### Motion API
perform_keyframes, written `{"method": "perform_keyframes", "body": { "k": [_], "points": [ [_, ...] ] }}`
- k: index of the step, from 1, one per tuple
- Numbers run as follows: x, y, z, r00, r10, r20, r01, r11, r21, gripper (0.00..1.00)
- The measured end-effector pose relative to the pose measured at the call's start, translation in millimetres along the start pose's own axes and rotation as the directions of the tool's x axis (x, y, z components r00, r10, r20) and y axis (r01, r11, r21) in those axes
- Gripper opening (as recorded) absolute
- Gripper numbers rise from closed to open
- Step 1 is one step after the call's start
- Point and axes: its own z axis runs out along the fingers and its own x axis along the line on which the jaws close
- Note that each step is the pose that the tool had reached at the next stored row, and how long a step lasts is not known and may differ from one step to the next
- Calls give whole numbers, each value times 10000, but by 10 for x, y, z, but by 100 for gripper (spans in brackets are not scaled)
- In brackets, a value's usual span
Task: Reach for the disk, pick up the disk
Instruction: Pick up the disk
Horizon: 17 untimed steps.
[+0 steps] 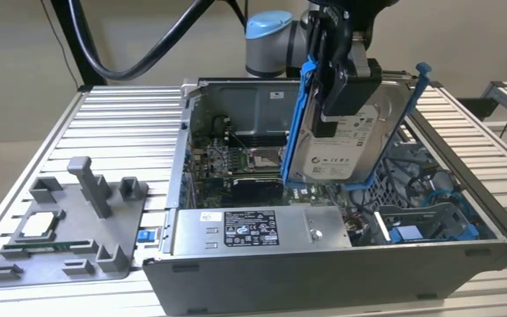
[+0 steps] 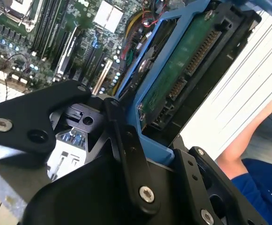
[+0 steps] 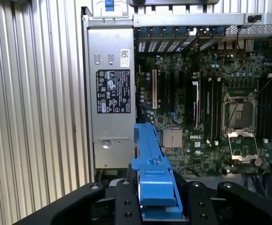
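1. While the gripper (image 1: 346, 79) hangs above the open computer case (image 1: 324, 264), its jaws are clenched on the upper end of the disk (image 1: 342, 148), which is lifted clear of the case floor and tilted.
2. Far off toward the exterior view's left of the jaws, the grey fixture (image 1: 68, 224) with upright posts sits on the ribbed surface (image 1: 121, 125), close beside the case.
3. Below the jaws lie the motherboard (image 1: 245, 162) and the silver power supply (image 1: 253, 231), both apart from the disk's lower end.
4. Blue rails (image 1: 296, 119) run along the disk's long sides; in the second wrist view, the blue frame (image 2: 150, 136) is pressed between black fingers (image 2: 126, 154).
5. Toward the exterior view's right of the jaws, a drive cage (image 1: 430, 221) with blue parts sits low in the case, and the case's rim stands close by.
6. In the second wrist view, a person's arm (image 2: 253, 136) in a blue sleeve shows beyond the disk.
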Motion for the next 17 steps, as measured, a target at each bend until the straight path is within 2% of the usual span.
{"method": "perform_keyframes", "body": {
  "k": [11, 14, 17],
  "points": [
    [12, -4, 5, 10000, -1, 2, 1, 10000, 1, 0],
    [43, -15, 7, 10000, 0, 0, 0, 10000, -1, 0],
    [108, -41, 17, 10000, -1, 2, 1, 10000, -2, 0]
  ]
}}
